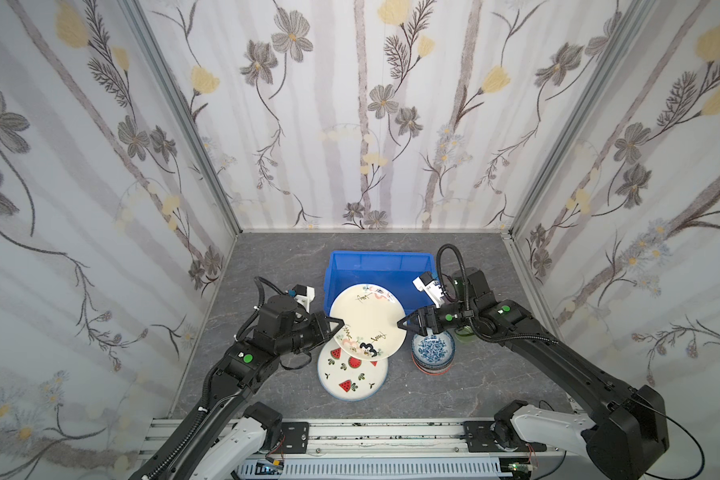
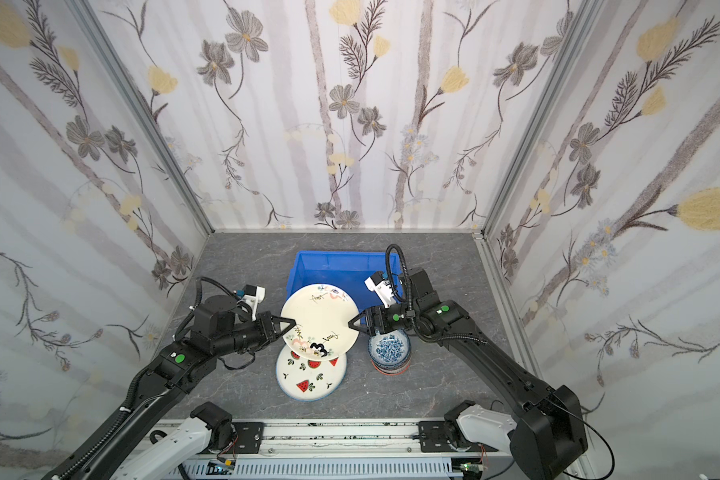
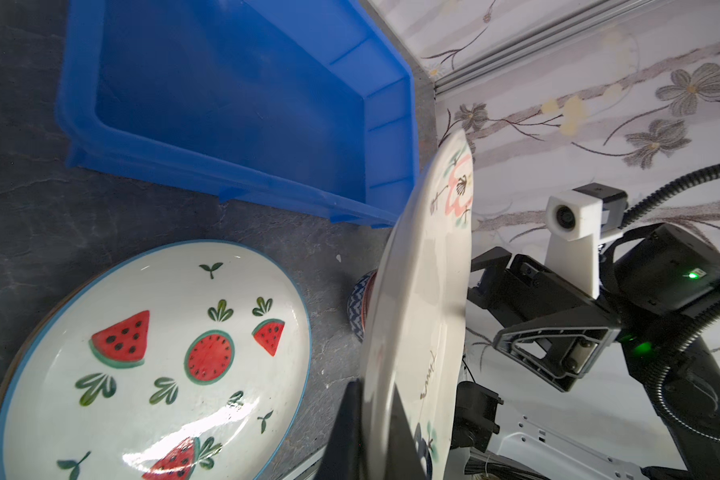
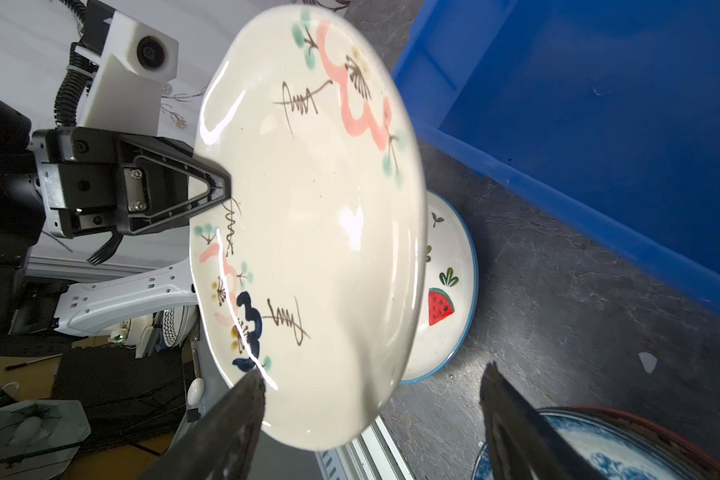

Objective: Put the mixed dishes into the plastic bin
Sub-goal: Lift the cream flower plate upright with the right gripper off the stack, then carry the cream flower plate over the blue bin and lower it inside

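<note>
Nothing lies in the plastic bin [image 1: 381, 266] yet: left gripper [image 1: 341, 322] clenches the cream plate [image 1: 366, 316] near it, right gripper [image 1: 404, 324] stands released.

A bright blue rectangular plastic bin [image 1: 381, 259] sits at the back middle of the grey stone-look table [image 1: 267, 270]. Before it lies a round watermelon-print plate [image 1: 350, 380], with a stack of small patterned bowls [image 1: 433, 353] to its right. A round cream flower-patterned plate [image 1: 366, 318] hangs over the watermelon plate's far edge.
</note>
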You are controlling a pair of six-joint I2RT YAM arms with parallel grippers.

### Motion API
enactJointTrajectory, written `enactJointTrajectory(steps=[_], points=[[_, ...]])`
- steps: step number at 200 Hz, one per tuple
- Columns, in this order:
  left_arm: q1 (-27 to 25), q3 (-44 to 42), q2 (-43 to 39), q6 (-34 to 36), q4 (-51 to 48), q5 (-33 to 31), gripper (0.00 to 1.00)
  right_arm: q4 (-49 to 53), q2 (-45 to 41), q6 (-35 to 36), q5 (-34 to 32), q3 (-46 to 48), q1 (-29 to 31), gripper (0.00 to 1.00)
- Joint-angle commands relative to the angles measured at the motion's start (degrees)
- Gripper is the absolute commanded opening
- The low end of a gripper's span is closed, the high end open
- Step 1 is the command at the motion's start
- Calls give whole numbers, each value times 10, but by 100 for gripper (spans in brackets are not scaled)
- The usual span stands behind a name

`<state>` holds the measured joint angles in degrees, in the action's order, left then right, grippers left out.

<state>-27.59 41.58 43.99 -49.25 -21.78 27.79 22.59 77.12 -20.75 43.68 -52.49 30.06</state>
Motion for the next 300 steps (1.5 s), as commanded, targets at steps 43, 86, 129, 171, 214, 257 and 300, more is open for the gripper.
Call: enactJointTrajectory(steps=[43, 86, 129, 171, 214, 257, 300], points=[[2, -35, 3, -45, 170, 27, 0, -100, 18, -31, 82, -1, -6, 69], [1, -69, 2, -79, 222, 32, 0, -142, 43, -58, 104, -7, -12, 51], [2, -90, 3, -86, 241, 32, 0, -168, 53, -75, 106, -7, -18, 39], [2, -102, 3, -83, 256, 30, 0, -221, 59, -114, 112, 7, -33, 20], [2, -122, 12, -83, 269, 23, 0, -274, 64, -157, 125, 21, -41, 7], [2, -130, 18, -80, 277, 11, 14, -280, 73, -166, 125, 18, -46, 0], [2, -132, 24, -76, 281, 8, 50, -275, 80, -163, 121, 13, -53, 0]])
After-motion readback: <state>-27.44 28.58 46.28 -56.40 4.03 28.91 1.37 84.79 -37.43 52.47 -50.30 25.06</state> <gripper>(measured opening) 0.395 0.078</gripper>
